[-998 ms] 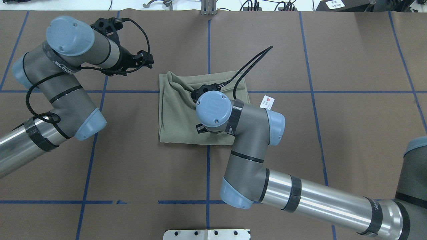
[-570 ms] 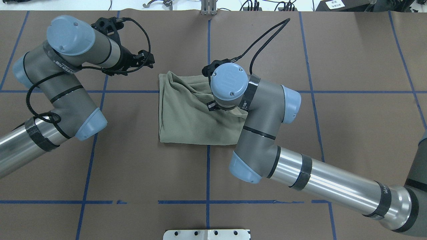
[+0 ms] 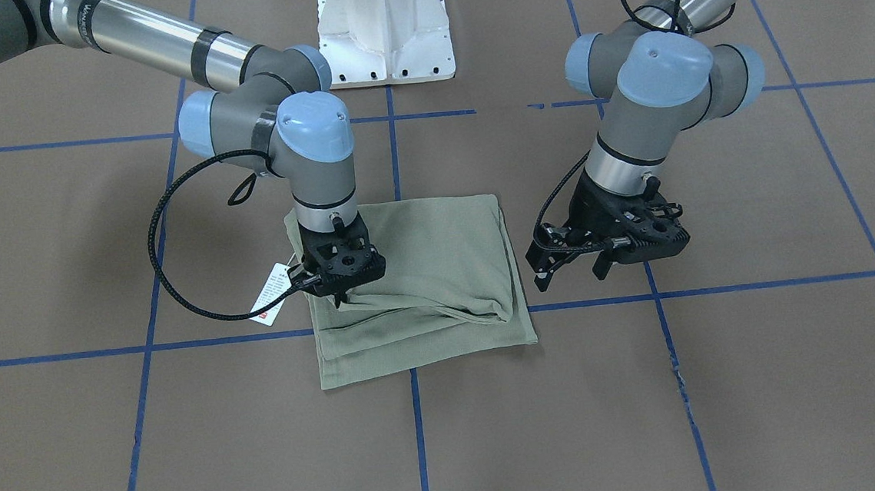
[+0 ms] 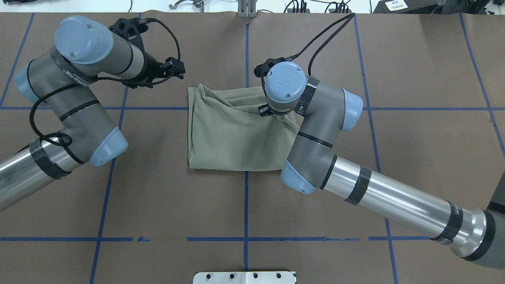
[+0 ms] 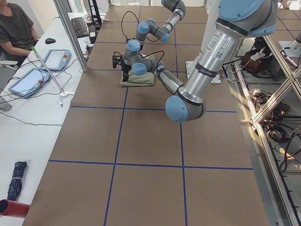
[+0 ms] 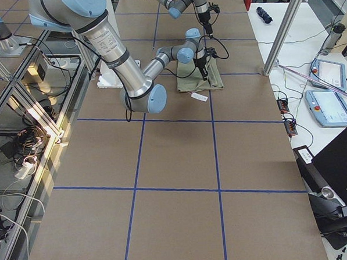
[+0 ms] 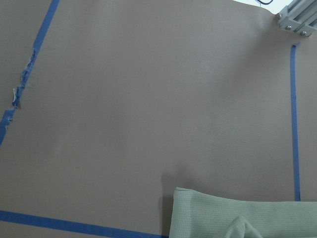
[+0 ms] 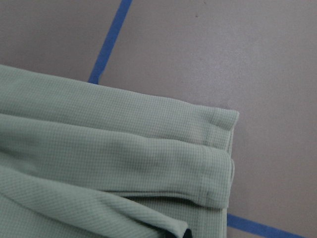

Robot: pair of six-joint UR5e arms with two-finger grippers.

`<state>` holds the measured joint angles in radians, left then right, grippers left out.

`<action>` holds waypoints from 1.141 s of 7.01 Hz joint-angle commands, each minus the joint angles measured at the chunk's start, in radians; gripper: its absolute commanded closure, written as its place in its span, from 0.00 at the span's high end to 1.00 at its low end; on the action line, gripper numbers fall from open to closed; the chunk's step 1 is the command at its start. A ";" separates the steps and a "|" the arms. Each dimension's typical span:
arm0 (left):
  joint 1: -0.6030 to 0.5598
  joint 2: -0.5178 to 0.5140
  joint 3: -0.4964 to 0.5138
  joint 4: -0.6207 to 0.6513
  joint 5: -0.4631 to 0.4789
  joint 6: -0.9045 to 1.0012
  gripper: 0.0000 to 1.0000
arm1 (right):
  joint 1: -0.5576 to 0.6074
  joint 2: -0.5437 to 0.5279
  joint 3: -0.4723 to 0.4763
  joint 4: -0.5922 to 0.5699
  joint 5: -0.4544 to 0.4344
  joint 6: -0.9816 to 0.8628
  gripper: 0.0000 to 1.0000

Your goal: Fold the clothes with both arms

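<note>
- now we are pinching the top fold of the shirt [image 3: 438, 253], flat on the table [image 3: 724, 379], with the right gripper [image 3: 338, 292] clamped tight.
- we are hovering the left gripper [image 3: 572, 271], spread and empty, just beside the opposite edge.

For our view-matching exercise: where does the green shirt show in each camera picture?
Front-facing: shirt at centre.
Overhead: shirt just left of centre.
Exterior left: shirt small, upper part, left of centre.
Exterior right: shirt small, upper part, right of centre.
Left wrist: shirt at bottom edge.
Right wrist: shirt fills lower left.
Shared landmark: blue tape line running under it, in all four exterior views.
</note>
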<state>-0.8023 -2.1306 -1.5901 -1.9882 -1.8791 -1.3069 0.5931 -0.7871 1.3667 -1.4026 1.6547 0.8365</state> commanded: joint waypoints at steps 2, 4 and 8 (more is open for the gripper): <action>0.000 -0.002 -0.001 0.000 0.000 -0.002 1.00 | 0.020 0.003 -0.035 0.039 0.002 -0.001 0.00; 0.000 0.000 -0.001 0.000 0.000 -0.002 1.00 | 0.028 0.005 -0.035 0.039 0.003 0.006 1.00; -0.053 0.012 -0.005 -0.001 -0.066 0.119 1.00 | 0.172 -0.004 -0.034 0.004 0.243 -0.010 1.00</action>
<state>-0.8211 -2.1224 -1.5922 -1.9901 -1.9054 -1.2594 0.7015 -0.7844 1.3317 -1.3776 1.7874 0.8331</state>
